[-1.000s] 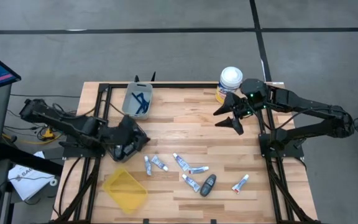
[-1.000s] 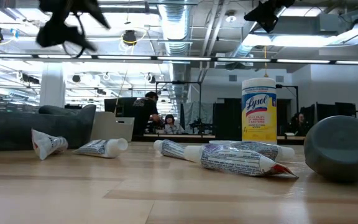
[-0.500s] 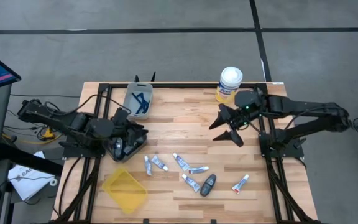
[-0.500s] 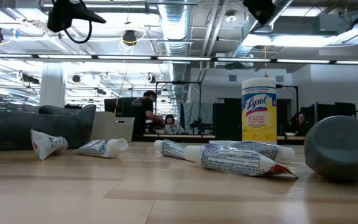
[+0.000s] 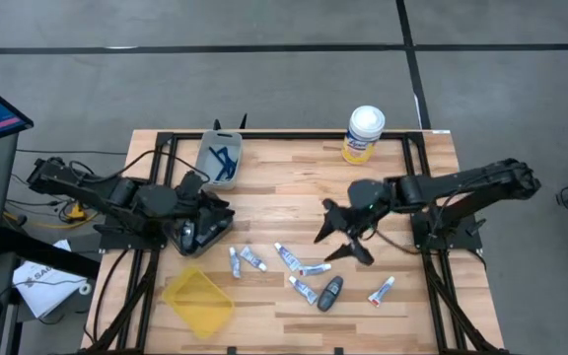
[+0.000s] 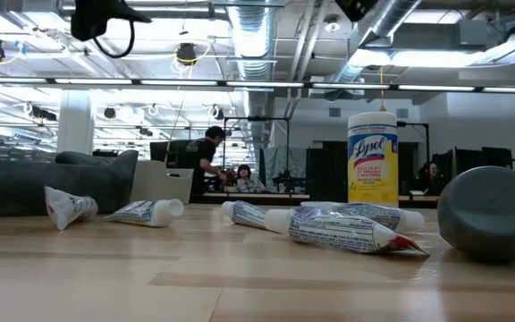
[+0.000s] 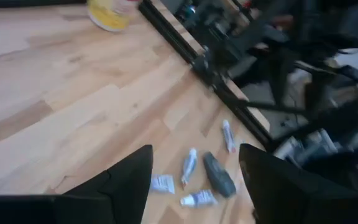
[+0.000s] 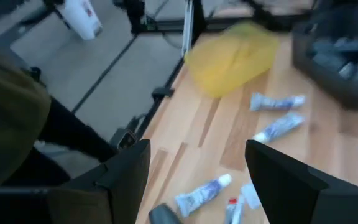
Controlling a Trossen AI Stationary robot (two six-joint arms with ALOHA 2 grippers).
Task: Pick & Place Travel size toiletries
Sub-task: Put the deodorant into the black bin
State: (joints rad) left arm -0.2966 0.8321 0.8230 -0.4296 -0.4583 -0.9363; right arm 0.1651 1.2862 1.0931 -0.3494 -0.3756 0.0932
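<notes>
Several small white tubes lie flat on the wooden table near its front: two (image 5: 235, 261) (image 5: 252, 258) at the left, others (image 5: 287, 256) (image 5: 314, 268) (image 5: 302, 290) in the middle, one (image 5: 381, 289) at the right. A dark grey oval bottle (image 5: 330, 293) lies among them. Blue razors lie in a grey bin (image 5: 217, 158) at the far left. My right gripper (image 5: 338, 237) is open and empty, above the table just beyond the middle tubes; its wrist view (image 8: 197, 149) shows tubes (image 8: 277, 101) ahead. My left gripper (image 5: 200, 222) is open and empty at the table's left side; it also shows in its wrist view (image 7: 196, 152).
A yellow bin (image 5: 198, 301) sits at the near left corner. A white-lidded yellow canister (image 5: 365, 133) stands at the far right. Black frame rails (image 5: 417, 227) run along both sides of the table. Bare wood lies between the grey bin and the canister.
My right gripper has swung from beside the canister toward the table's near edge and left, lowering over the middle tubes, its fingers still open. My left gripper has risen slightly. The tubes and bottle have not moved.
</notes>
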